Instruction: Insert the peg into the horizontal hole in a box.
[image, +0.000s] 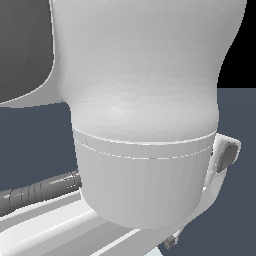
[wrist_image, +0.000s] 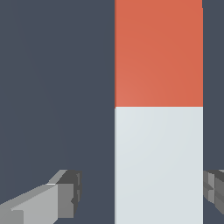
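Note:
In the wrist view the peg (wrist_image: 158, 109) lies on the dark floor, one half red-orange and the other pale grey-white. My gripper (wrist_image: 142, 192) is open and straddles the pale half. One finger (wrist_image: 61, 199) stands well clear of the peg's side, while the other finger (wrist_image: 214, 192) sits right at the opposite side. Whether that finger touches the peg cannot be told. The box and the hole are out of view. In the exterior view the arm's white body (image: 145, 115) blocks most of the gripper and the peg.
The dark blue-grey floor (wrist_image: 52, 87) surrounds the peg. In the exterior view a ribbed grey hose (image: 40, 190) runs along the arm's lower part, and a grey-tipped white bracket (image: 227, 155) sticks out at the exterior view's right.

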